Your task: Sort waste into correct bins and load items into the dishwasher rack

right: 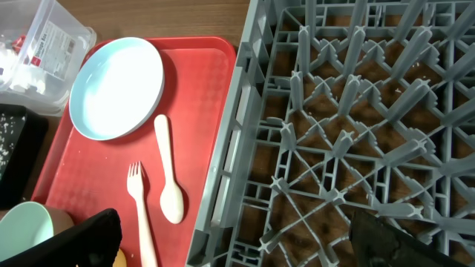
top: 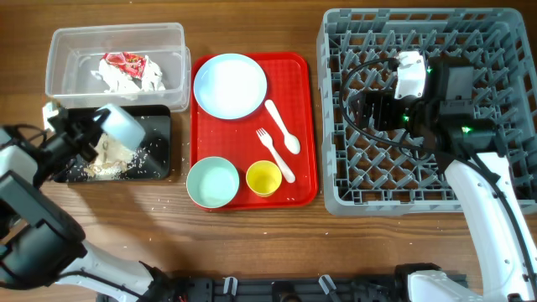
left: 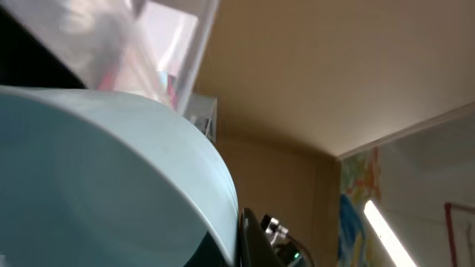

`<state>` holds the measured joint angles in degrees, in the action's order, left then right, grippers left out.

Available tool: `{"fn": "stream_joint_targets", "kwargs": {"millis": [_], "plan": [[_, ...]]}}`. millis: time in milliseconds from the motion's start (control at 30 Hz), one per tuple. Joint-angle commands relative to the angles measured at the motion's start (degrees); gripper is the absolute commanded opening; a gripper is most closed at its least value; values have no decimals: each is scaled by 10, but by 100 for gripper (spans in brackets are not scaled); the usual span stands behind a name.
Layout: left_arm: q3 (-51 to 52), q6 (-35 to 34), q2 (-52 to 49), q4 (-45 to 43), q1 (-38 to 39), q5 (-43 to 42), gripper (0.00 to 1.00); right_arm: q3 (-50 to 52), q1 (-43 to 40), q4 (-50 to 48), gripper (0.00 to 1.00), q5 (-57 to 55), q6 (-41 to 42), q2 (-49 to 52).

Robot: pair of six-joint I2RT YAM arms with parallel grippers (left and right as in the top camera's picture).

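My left gripper is shut on the rim of a pale blue-white bowl and holds it tipped on its side over the black tray. Beige food scraps lie in that tray. In the left wrist view the bowl fills the lower left of the frame, against one dark finger. The clear tub holds the red-and-white wrapper and white napkins. My right gripper hangs open and empty over the left part of the grey dishwasher rack. In the right wrist view its fingers straddle the rack wall.
A flat red tray in the middle carries the pale blue plate, the white spoon, the white fork, a second bowl and the yellow cup. Crumbs are scattered on the wood near the black tray.
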<state>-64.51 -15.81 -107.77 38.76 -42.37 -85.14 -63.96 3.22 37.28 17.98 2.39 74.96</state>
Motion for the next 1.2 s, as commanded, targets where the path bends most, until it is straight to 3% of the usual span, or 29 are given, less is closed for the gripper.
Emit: {"fn": "stream_joint_targets", "kwargs": {"millis": [0, 100, 200, 333, 467, 733, 767, 833, 900, 1167], "plan": [[-4, -20, 105, 0, 72, 76, 4, -12, 2, -1, 100, 2, 8, 6], [-4, -31, 181, -5, 153, 163, 4, -12, 2, -1, 100, 1, 7, 6], [-4, -31, 245, -9, 354, 434, 4, -12, 2, -1, 100, 1, 7, 6], [-4, -29, 210, -27, 558, 754, 4, -12, 2, -1, 100, 1, 8, 6], [-4, -25, 150, -63, 659, 867, 4, -12, 2, -2, 100, 1, 7, 6], [-4, -25, 79, -67, 673, 845, 6, -12, 2, -4, 100, 1, 8, 6], [-4, -25, 79, -69, 673, 836, 11, -12, 2, -5, 100, 1, 8, 6], [-4, -25, 79, -71, 673, 805, 35, -12, 2, -10, 100, 1, 13, 6], [-6, -27, 82, -71, 673, 785, 50, -12, 2, -26, 100, 1, 52, 6], [-46, -13, 163, 17, 672, 760, 57, -12, 2, -32, 100, 2, 53, 6]]}}
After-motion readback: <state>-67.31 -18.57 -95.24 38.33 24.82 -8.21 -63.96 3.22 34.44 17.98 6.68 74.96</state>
